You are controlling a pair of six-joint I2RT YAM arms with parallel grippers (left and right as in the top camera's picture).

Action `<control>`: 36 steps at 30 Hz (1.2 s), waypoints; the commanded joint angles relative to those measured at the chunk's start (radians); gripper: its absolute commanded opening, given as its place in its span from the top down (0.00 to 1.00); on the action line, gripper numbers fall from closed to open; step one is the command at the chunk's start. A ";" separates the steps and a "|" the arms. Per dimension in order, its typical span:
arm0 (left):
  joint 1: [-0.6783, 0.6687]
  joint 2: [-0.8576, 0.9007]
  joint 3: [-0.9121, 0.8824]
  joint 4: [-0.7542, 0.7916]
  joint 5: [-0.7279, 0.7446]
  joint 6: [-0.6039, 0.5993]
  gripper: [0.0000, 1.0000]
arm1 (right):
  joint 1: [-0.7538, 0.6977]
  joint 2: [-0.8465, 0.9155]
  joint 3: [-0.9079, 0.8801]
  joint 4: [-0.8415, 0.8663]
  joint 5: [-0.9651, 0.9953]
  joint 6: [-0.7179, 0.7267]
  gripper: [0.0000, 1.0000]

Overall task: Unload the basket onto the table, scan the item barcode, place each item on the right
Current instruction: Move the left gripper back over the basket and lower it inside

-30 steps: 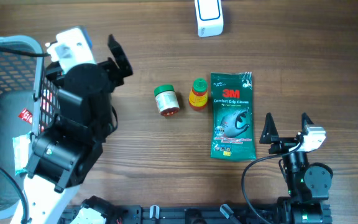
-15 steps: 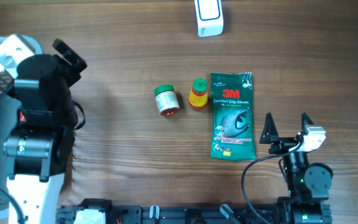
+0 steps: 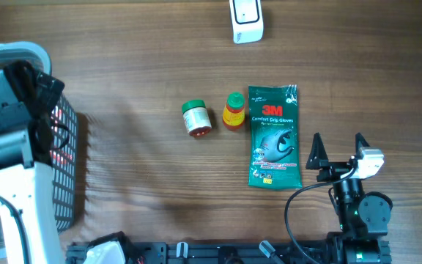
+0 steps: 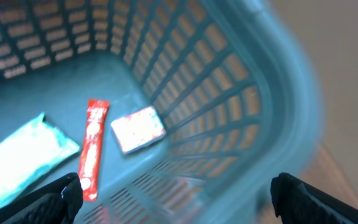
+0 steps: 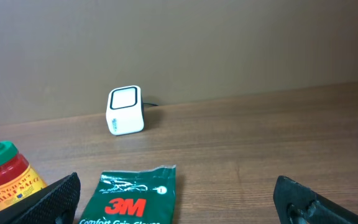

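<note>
A brown wood-grain table [image 3: 145, 183] is filling the whole overhead view, and in the right wrist view a plain beige wall [image 5: 229, 43] is rising straight from its far edge. A grey plastic basket [image 3: 20, 51] with slotted walls is sitting at the table's left edge. The left arm is reaching over it, and the left gripper [image 4: 176, 196] is hanging above the basket's inside with its jaws spread wide and nothing between them. The right gripper [image 3: 338, 150] is waiting near the front right of the table, jaws also spread wide and empty, pointing toward the far edge.

A green 3M glove packet [image 3: 273, 136] is lying flat just beside the right gripper, on its left. A white scanner [image 3: 246, 20] is standing at the far edge, well apart from the packet (its pale window is facing the right wrist camera). 2 small containers are lying left of the packet: a red bottle with a green cap [image 3: 234, 110], touching or nearly touching the packet's edge, and a green-lidded jar [image 3: 195, 117] near it. No barcode is readable on any of them.

On the basket floor 3 things are lying: a pale pouch [image 4: 23, 158], a red sachet [image 4: 93, 146] and a small white packet [image 4: 137, 129].
</note>
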 commanded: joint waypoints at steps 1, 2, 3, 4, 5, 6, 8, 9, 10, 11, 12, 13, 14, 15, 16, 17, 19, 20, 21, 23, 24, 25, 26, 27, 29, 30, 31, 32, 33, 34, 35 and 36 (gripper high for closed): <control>0.095 0.050 0.011 -0.048 0.094 -0.106 0.00 | 0.004 0.002 -0.003 0.002 -0.009 -0.013 0.00; 0.117 0.056 0.011 -0.063 0.094 -0.133 0.00 | 0.004 0.002 -0.003 0.002 -0.009 -0.013 0.00; 0.148 0.059 0.011 -0.084 0.095 -0.167 0.00 | 0.004 0.002 -0.003 0.002 -0.008 -0.013 0.00; 0.169 0.060 0.011 -0.097 0.099 -0.182 0.00 | 0.004 0.002 -0.003 0.002 -0.009 -0.013 0.00; 0.199 0.060 0.011 -0.105 0.122 -0.189 0.00 | 0.004 0.002 -0.003 0.002 -0.008 -0.013 0.00; 0.239 0.060 0.011 -0.109 0.166 -0.194 0.00 | 0.004 0.002 -0.003 0.002 -0.009 -0.013 0.00; 0.302 0.061 0.011 -0.109 0.230 -0.197 0.00 | 0.004 0.002 -0.003 0.002 -0.009 -0.013 0.01; 0.337 0.063 0.011 -0.109 0.260 -0.196 0.00 | 0.004 0.002 -0.003 0.002 -0.009 -0.013 0.00; 0.370 0.069 0.011 -0.109 0.286 -0.196 0.00 | 0.004 0.002 -0.003 0.002 -0.009 -0.013 0.00; 0.394 0.074 0.011 -0.114 0.302 -0.196 0.00 | 0.004 0.002 -0.003 0.002 -0.009 -0.013 0.00; 0.423 0.084 0.011 -0.125 0.319 -0.196 0.00 | 0.004 0.002 -0.003 0.002 -0.009 -0.013 0.00; 0.445 0.094 0.011 -0.138 0.332 -0.196 0.00 | 0.004 0.002 -0.003 0.002 -0.009 -0.013 0.00; 0.471 0.108 0.011 -0.159 0.337 -0.196 0.00 | 0.004 0.002 -0.003 0.002 -0.009 -0.013 0.00; 0.492 0.124 0.010 -0.182 0.336 -0.196 0.00 | 0.004 0.002 -0.003 0.002 -0.008 -0.013 0.00; 0.510 0.139 0.009 -0.200 0.336 -0.196 0.00 | 0.004 0.002 -0.003 0.002 -0.009 -0.013 0.00; 0.522 0.153 0.006 -0.209 0.336 -0.196 0.00 | 0.004 0.002 -0.003 0.002 -0.009 -0.013 0.00; 0.544 0.182 -0.005 -0.210 0.336 -0.213 0.00 | 0.004 0.002 -0.003 0.002 -0.009 -0.013 0.00; 0.553 0.196 -0.012 -0.209 0.336 -0.230 0.00 | 0.004 0.002 -0.003 0.002 -0.008 -0.013 0.00; 0.561 0.209 -0.019 -0.210 0.336 -0.250 0.00 | 0.004 0.002 -0.003 0.002 -0.009 -0.013 0.00; 0.576 0.238 -0.041 -0.211 0.336 -0.285 0.00 | 0.004 0.002 -0.003 0.002 -0.009 -0.013 0.00; 0.579 0.250 -0.056 -0.213 0.336 -0.314 0.00 | 0.004 0.002 -0.003 0.002 -0.009 -0.013 0.00; 0.582 0.261 -0.080 -0.212 0.336 -0.351 0.00 | 0.004 0.002 -0.003 0.002 -0.009 -0.013 0.00; 0.583 0.268 -0.100 -0.210 0.336 -0.380 0.00 | 0.004 0.002 -0.003 0.002 -0.009 -0.013 0.00; 0.583 0.272 -0.128 -0.194 0.332 -0.396 0.00 | 0.004 0.002 -0.003 0.002 -0.009 -0.013 0.00; 0.583 0.272 -0.175 -0.162 0.303 -0.416 0.00 | 0.004 0.002 -0.003 0.002 -0.009 -0.013 0.00; 0.583 0.272 -0.199 -0.160 0.273 -0.446 0.00 | 0.004 0.002 -0.003 0.002 -0.009 -0.013 0.00; 0.583 0.272 -0.216 -0.160 0.250 -0.469 0.00 | 0.004 0.002 -0.003 0.002 -0.009 -0.013 0.00; 0.583 0.272 -0.241 -0.159 0.218 -0.496 0.00 | 0.004 0.002 -0.003 0.002 -0.009 -0.013 0.00; 0.583 0.272 -0.258 -0.155 0.199 -0.500 0.00 | 0.004 0.002 -0.003 0.002 -0.008 -0.013 0.01; 0.583 0.272 -0.272 -0.143 0.188 -0.500 0.00 | 0.004 0.002 -0.003 0.002 -0.009 -0.013 0.00; 0.583 0.272 -0.286 -0.124 0.180 -0.500 0.00 | 0.004 0.002 -0.003 0.002 -0.009 -0.013 0.00; 0.583 0.272 -0.298 -0.099 0.174 -0.500 0.00 | 0.004 0.002 -0.003 0.002 -0.009 -0.013 0.00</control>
